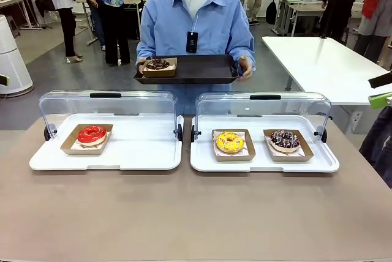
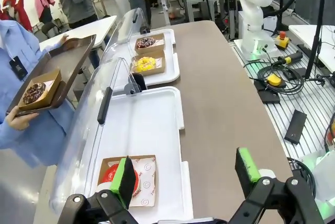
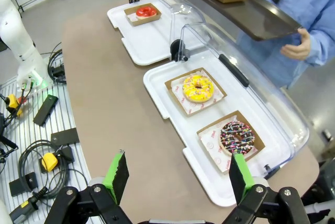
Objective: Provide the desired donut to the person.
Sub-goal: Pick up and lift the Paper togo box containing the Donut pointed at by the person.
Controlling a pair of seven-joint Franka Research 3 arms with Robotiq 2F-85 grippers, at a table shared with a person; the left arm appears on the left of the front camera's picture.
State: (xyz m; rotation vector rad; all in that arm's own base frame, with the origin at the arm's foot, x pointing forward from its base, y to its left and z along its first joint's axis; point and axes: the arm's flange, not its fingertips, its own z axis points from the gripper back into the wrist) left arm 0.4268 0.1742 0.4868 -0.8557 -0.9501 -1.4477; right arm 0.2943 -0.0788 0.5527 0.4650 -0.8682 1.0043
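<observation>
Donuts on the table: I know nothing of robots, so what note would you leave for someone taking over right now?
Left end effector: open, empty, held still high up, well away from the red donut.
Right end effector: open, empty, held still high up, well away from the sprinkled donut; the yellow donut lies beside it.
Person holds a dark tray with one chocolate donut on it.
Done: that donut is on the tray.
Left: no donut is gripped; which one is wanted cannot be told.
</observation>
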